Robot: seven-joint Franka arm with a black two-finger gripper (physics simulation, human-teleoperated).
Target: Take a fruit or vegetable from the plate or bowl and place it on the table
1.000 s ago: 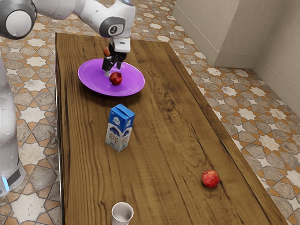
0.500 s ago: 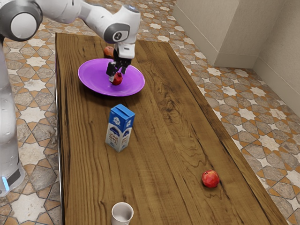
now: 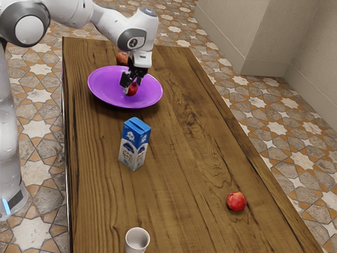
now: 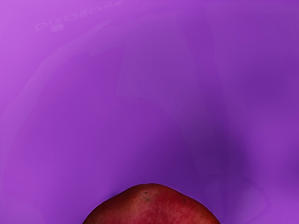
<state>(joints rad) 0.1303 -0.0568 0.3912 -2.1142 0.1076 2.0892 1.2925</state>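
The gripper [image 3: 133, 86] has shifted over the red fruit [image 3: 132, 90], so the pick seems under way. Beyond the carton [image 3: 134, 143], toward the tabletop's [image 3: 184, 163] far edge, that fruit is on the plate [image 3: 102, 88]; whether the fingers are spread or pinching it, I cannot tell.

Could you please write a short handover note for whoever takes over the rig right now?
Gripper: down at the red fruit over the purple plate; I can't tell whether it has a grip.
Job's things: that fruit is within the plate's rim; the plate is on the table.
Done: gripper brought to the fruit.
Left: confirm the grip, lift the fruit clear, set it on the table, release.
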